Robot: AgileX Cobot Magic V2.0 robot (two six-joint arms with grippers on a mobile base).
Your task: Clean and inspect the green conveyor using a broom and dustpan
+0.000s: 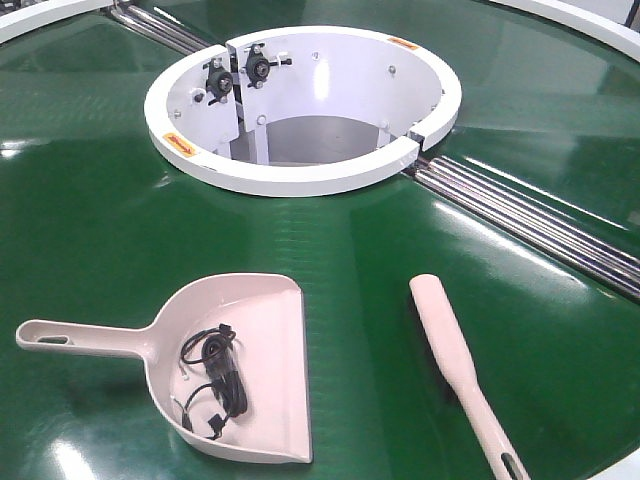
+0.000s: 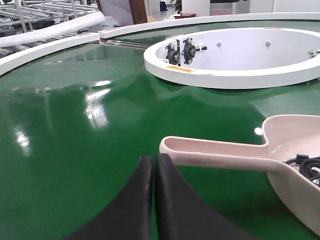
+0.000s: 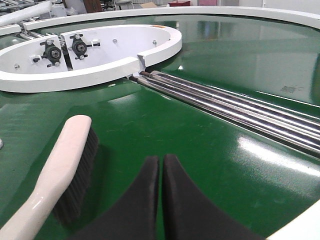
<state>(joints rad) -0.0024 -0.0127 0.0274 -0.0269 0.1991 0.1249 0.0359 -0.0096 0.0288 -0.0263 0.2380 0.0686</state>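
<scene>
A pale pink dustpan (image 1: pixel 250 370) lies on the green conveyor (image 1: pixel 90 200), handle pointing left, with a tangle of black cable (image 1: pixel 212 375) inside it. A pale pink broom (image 1: pixel 455 365) with black bristles lies to its right, handle toward the front. In the left wrist view my left gripper (image 2: pixel 153 160) is shut and empty, just short of the dustpan's handle (image 2: pixel 210 152). In the right wrist view my right gripper (image 3: pixel 161 160) is shut and empty, to the right of the broom (image 3: pixel 65 160). Neither gripper shows in the front view.
A white ring housing (image 1: pixel 300 110) with black bearings (image 1: pixel 235 75) surrounds a hole in the conveyor's middle. Shiny metal rollers (image 1: pixel 540 225) run from the ring to the right edge. A white outer rim (image 2: pixel 45 47) borders the belt.
</scene>
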